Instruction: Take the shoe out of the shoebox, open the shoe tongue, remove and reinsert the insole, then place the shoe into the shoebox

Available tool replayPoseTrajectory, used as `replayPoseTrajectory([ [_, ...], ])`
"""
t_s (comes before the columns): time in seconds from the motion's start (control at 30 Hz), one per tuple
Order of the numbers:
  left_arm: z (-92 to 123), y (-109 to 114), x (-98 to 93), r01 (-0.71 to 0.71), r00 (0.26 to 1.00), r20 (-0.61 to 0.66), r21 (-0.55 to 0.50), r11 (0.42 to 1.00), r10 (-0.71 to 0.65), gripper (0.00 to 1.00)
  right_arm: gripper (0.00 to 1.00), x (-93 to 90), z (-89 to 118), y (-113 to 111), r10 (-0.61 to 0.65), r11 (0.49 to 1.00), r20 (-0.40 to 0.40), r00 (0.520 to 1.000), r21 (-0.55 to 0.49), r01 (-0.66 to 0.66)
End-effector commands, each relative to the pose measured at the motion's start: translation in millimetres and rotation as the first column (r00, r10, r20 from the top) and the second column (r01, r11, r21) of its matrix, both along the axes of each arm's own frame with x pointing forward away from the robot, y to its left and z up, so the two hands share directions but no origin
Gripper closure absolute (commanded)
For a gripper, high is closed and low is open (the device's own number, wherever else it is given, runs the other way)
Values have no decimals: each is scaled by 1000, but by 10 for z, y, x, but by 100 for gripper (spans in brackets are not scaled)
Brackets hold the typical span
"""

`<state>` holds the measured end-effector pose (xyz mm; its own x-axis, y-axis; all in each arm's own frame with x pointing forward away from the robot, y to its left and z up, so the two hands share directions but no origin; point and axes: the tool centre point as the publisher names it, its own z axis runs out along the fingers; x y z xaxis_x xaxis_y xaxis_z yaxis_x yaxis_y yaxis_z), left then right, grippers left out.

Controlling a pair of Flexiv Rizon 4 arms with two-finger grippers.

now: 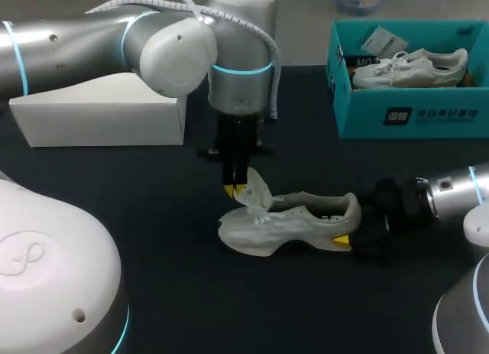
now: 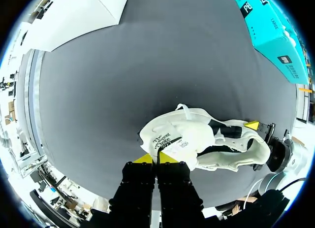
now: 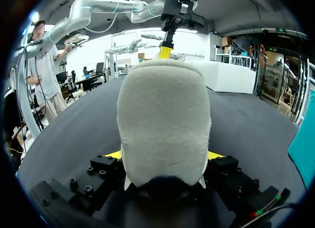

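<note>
- The shoe (image 1: 294,220) stands on its sole on the table (image 1: 168,216), well apart from the teal shoebox (image 1: 359,117). Its heel is clamped from two sides by the right pincer (image 1: 353,233). Were that hold loose, the shoe could slide or swing once its front is pulled.
- The tongue (image 2: 170,139) is pinched by the left pincer (image 2: 156,159), whose fingers are pressed together on its edge alone. With so little material held, the tongue could be lost from the grip by a sharp upward pull.
- If the tongue is drawn harder than the heel is held, the whole shoe may be lifted or tipped rather than opened.
- How tightly the shoe is laced cannot be told. Tight lacing would limit the opening and leave the insole, which is not visible, hard to reach.
- A second shoe (image 1: 409,67) lies in the shoebox, so room for the return is judged limited. The shoe could be caught on a wall or left resting on the other one.
</note>
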<state>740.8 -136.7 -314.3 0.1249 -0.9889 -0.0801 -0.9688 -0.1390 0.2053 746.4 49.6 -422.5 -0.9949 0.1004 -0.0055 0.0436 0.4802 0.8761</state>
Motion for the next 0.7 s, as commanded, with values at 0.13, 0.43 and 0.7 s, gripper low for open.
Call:
replayPoseTrajectory([
  [0.13, -252, 291, -69, -103, 994, 16, -203, 974, 109, 100, 100, -3, -18, -8, -2, 1000, -1, 1000, -7, 2],
  [0.43, -582, 257, -135, -157, 987, -15, -233, 960, 158, 100, 100, -3, -18, -8, -2, 1000, -1, 1000, -7, 2],
  [0.7, -627, 201, -174, -182, 983, -31, -265, 947, 180, 19, 100, -3, -18, -8, -2, 1000, -1, 1000, -7, 2],
])
